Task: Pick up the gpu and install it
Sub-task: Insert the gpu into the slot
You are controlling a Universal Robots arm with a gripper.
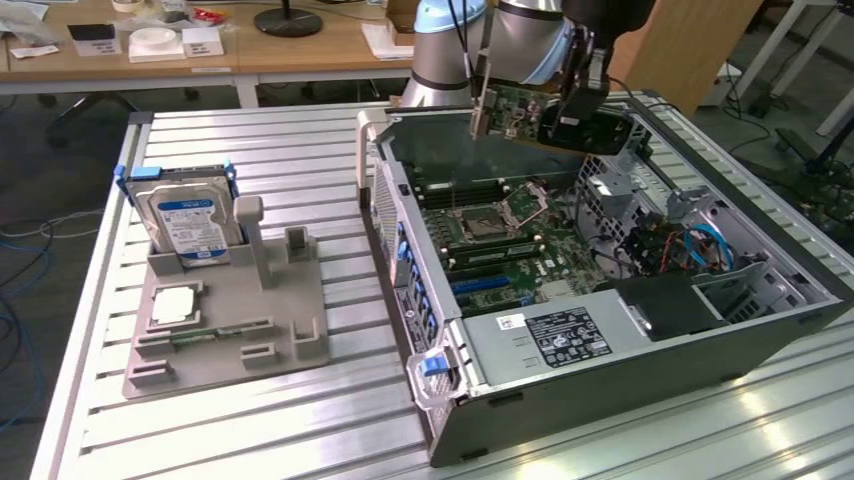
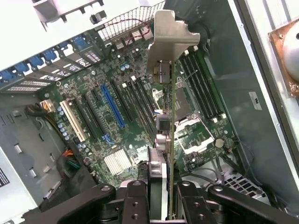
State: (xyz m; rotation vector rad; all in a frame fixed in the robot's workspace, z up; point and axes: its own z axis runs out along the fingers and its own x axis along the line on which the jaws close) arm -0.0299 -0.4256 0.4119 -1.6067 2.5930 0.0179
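The gpu (image 2: 171, 154) hangs edge-on, its metal bracket (image 2: 172, 37) at the end away from the wrist, its near end pinched between the fingers of the gripper (image 2: 162, 193), above the motherboard (image 2: 117, 107) inside the open computer case (image 1: 747, 330).

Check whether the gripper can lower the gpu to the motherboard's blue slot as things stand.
Likely yes: the gripper holds the gpu above the open case; nothing covers the blue slot.
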